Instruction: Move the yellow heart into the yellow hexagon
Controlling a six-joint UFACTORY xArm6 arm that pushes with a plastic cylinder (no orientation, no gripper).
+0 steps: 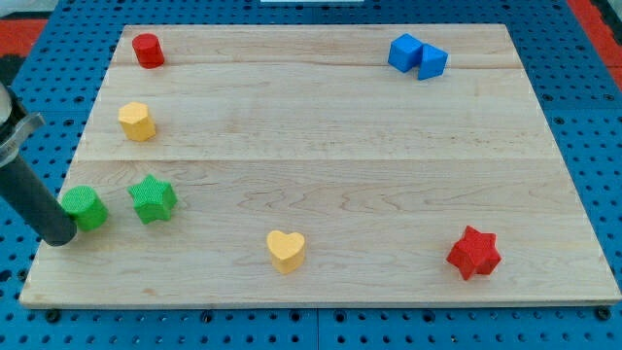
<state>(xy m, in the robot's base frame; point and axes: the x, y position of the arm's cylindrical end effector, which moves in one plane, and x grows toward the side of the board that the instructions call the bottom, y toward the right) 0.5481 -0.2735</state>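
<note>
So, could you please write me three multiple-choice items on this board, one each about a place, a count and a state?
1. Where is the yellow heart?
A. near the view's bottom edge
B. at the view's top right
C. beside the red cylinder

2. How many green blocks are there?
A. one
B. two
C. three

3. What is my tip doing?
A. pressing the yellow heart
B. standing just left of the green block
C. resting on the blue pair

Answers: 1 A, it lies low on the board, centre-left. 2 B, the green block and the green star. 3 B, the rod ends beside that block, far from the heart.
</note>
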